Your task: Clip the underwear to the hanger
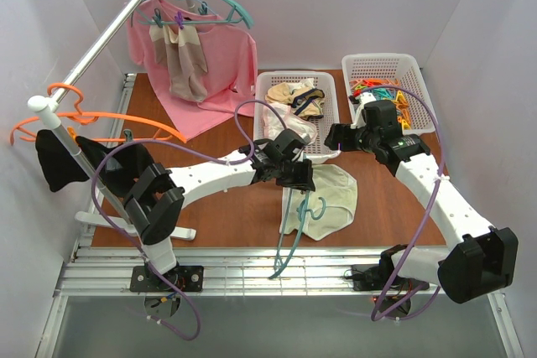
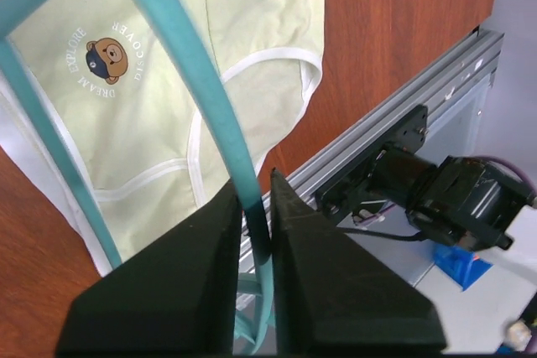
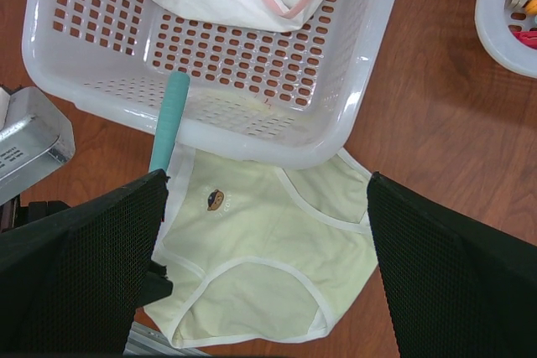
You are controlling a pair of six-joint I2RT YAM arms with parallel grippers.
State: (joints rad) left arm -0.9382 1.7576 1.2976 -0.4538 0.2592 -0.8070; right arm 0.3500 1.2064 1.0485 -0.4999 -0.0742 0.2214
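Observation:
The pale cream-yellow underwear [image 1: 331,199] lies flat on the brown table near the front edge, with a small bear print on it [image 2: 109,56]. The teal hanger [image 1: 284,245] lies across its left side, hook on the fabric and one arm reaching past the table's front edge. My left gripper [image 1: 294,175] is shut on one hanger arm [image 2: 210,115], which runs between the fingers [image 2: 185,274]. My right gripper [image 1: 337,136] is wide open and empty above the underwear [image 3: 268,241]; a teal hanger end [image 3: 168,119] shows in the right wrist view.
A white basket [image 1: 323,90] holding pink-and-white and beige-and-black garments touches the underwear's far edge [image 3: 252,123]. A second basket [image 1: 415,69] holds coloured clips. A rail at the left carries a pink garment [image 1: 214,56], an orange hanger [image 1: 67,94] and a black garment [image 1: 54,161]. An aluminium frame [image 1: 252,278] borders the front.

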